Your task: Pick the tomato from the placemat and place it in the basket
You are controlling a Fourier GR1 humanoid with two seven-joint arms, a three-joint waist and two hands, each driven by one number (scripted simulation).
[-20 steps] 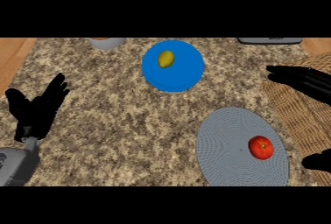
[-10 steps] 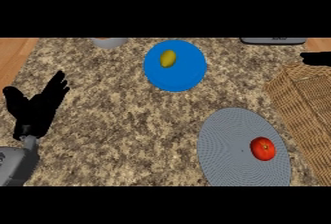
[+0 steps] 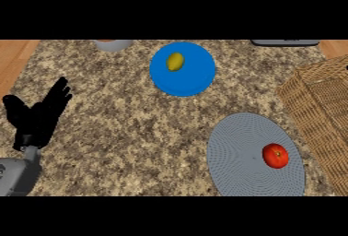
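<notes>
Tomato (image 3: pixel 275 156): on the grey placemat's (image 3: pixel 238 152) right part, near the wicker basket (image 3: pixel 319 106).
Left hand (image 3: pixel 37 115): spread, fingers up, at the view's left.
Blue plate (image 3: pixel 194 76): holds a yellow fruit (image 3: pixel 175 61).

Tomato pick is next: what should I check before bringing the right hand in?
1. Tomato sits on the grey placemat, uncovered: ok.
2. Basket stands right of the placemat: ok.
3. Basket's inside free: cannot tell, cut off by the view's edge.
4. Right hand visible: not ok, out of view.
5. Left hand open, resting at the left, far from the tomato: ok.
</notes>
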